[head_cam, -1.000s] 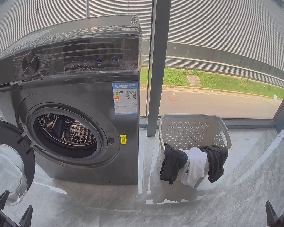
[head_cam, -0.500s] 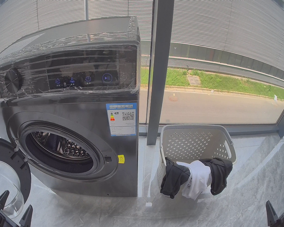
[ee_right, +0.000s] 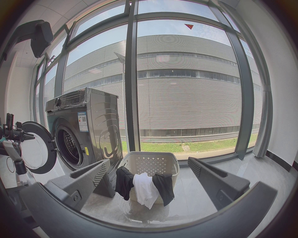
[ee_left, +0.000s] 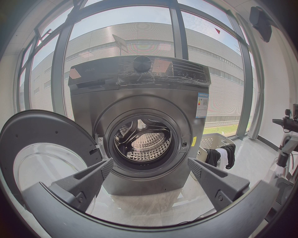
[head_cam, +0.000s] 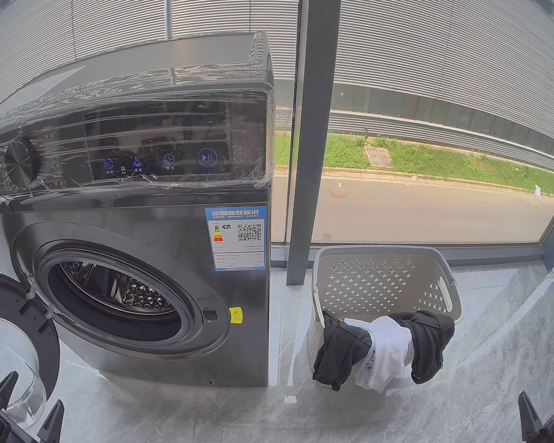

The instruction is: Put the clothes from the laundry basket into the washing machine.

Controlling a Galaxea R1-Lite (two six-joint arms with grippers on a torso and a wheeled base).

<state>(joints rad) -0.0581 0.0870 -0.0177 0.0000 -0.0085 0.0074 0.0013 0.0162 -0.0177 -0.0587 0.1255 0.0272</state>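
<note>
Only the camera had neared. Clothes (head_cam: 384, 349) stayed draped on the laundry basket (head_cam: 382, 250) ahead of the right gripper (ee_right: 149, 162); it and the left gripper (ee_left: 149, 163) gaped empty.

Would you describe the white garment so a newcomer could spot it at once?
Start at the grey washing machine; to its right, by the window, stands a pale laundry basket. Three pieces hang over its near rim, and the white garment is the middle one, the only light piece between two black garments.
</note>
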